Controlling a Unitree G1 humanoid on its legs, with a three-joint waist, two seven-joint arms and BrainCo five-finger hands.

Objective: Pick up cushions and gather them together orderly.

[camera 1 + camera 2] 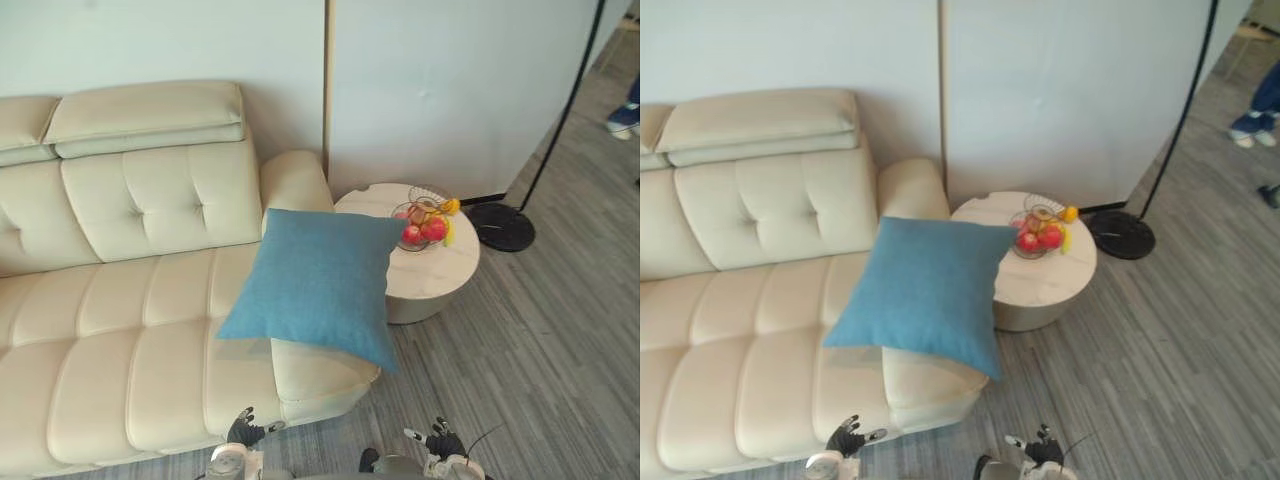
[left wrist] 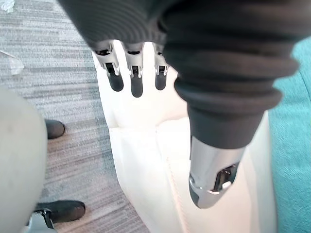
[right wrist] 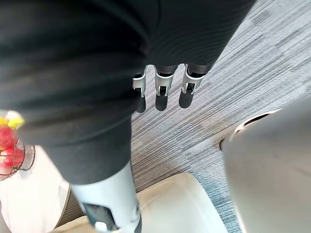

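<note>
Where it leans at the armrest end of the cream tufted leather sofa (image 1: 120,340): one blue square fabric cushion (image 1: 315,280), likely soft, light and yielding; best taken by opposite edges. My left hand (image 2: 136,81) and right hand (image 3: 163,93): fingers straight, holding nothing.

Cream sofa (image 1: 130,300), round side table (image 1: 440,275) beside it, fruit bowl (image 1: 420,228) on top, black lamp base (image 1: 503,227)
</note>
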